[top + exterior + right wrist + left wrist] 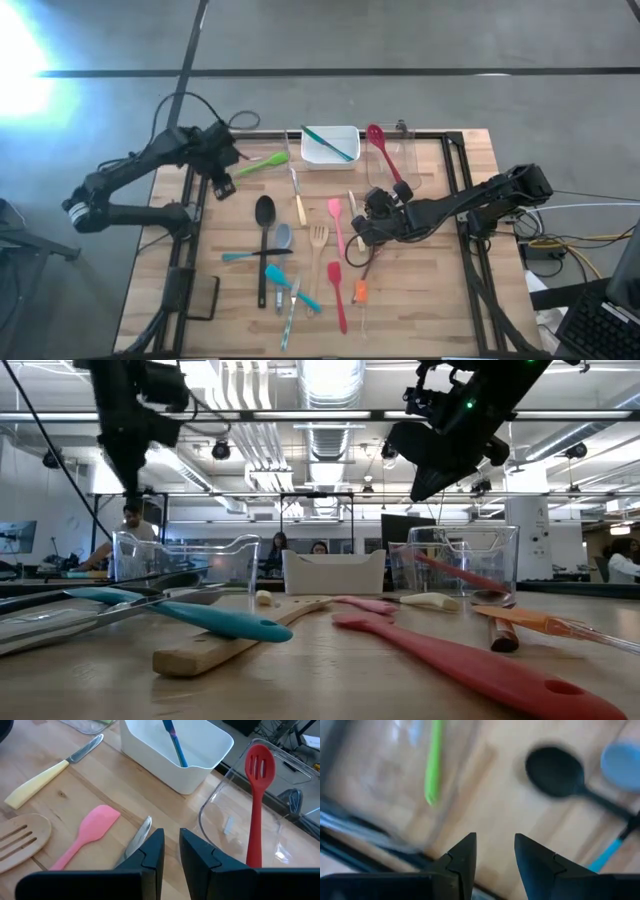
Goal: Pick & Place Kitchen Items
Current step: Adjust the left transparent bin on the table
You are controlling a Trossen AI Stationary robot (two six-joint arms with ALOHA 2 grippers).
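Note:
Several long-handled utensils lie on the wooden table: a black ladle (264,230), a pink spatula (336,222), a wooden fork (318,245), a cream-handled knife (297,195) and a red spatula (337,290). A green utensil (262,165) lies at a clear tub at the far left. A red slotted spoon (385,155) rests in another clear tub (405,160). A teal utensil (175,742) lies in a white tub (330,147). My left gripper (222,185) hovers open and empty beside the green utensil (434,762). My right gripper (365,225) hovers over a knife beside the pink spatula (90,832), fingers a narrow gap apart and empty.
Teal, grey and orange utensils (285,285) crowd the near middle of the table. A black frame (460,190) runs along the table's right side and another along its left side (195,200). People sit in the room behind the table (280,550).

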